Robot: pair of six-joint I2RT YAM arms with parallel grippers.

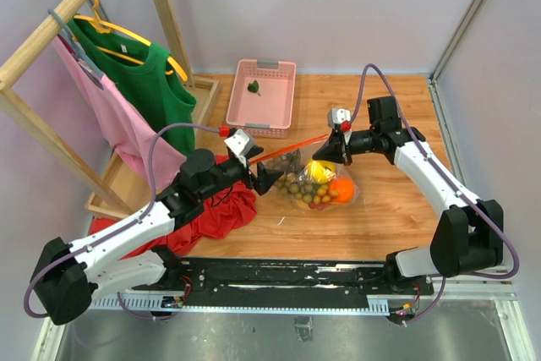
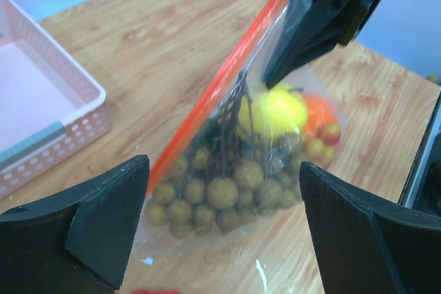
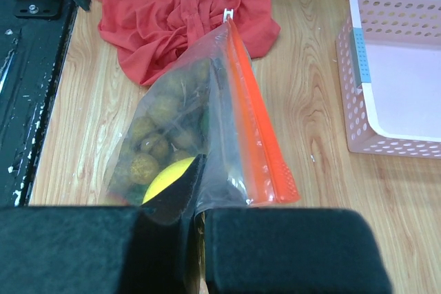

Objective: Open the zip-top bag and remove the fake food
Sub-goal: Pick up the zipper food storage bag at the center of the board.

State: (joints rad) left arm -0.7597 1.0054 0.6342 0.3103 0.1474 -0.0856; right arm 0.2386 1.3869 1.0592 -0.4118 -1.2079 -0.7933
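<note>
Clear plastic of the zip-top bag (image 1: 314, 179), centre frame, sits pinched in our clenched right gripper (image 1: 325, 153) to lift its mouth; our left gripper (image 1: 269, 177) gapes released beside it, fake food (image 2: 220, 194) inside.

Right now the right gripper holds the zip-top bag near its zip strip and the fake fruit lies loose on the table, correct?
No. The right gripper does hold the zip-top bag near its zip strip, but the fake fruit is inside the bag, not loose on the table; the left wrist view shows it.
</note>
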